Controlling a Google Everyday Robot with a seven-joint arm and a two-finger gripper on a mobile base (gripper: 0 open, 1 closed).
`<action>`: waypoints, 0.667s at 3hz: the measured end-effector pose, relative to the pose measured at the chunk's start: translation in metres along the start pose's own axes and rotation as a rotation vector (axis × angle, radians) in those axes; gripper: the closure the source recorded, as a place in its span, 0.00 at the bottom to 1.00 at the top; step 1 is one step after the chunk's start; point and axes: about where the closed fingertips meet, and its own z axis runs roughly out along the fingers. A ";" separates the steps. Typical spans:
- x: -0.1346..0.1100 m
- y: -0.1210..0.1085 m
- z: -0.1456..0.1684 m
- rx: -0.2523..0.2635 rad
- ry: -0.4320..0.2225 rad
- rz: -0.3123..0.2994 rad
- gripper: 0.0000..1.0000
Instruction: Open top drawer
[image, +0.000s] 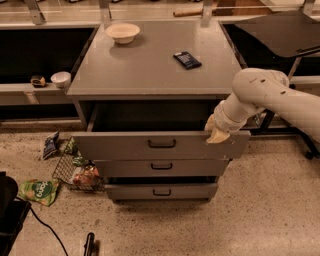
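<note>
The top drawer (125, 146) is the widest grey drawer of the cabinet, with a black bar handle (161, 144) at its centre. It is pulled out, and its dark inside shows behind the front panel. My gripper (217, 131) sits at the drawer's upper right corner, on the top edge of the front panel, to the right of the handle. The white arm (270, 97) reaches in from the right. Two narrower grey drawers (161, 167) sit below it.
A white bowl (123, 32) and a dark flat packet (187, 59) lie on the cabinet top (150, 65). Snack bags (38, 190) and a wire basket (80, 170) lie on the floor at the left. A black chair (280, 35) stands at the right.
</note>
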 end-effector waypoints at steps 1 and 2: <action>0.000 0.000 0.000 0.000 0.000 0.000 0.36; 0.000 0.000 0.000 0.000 0.000 0.000 0.13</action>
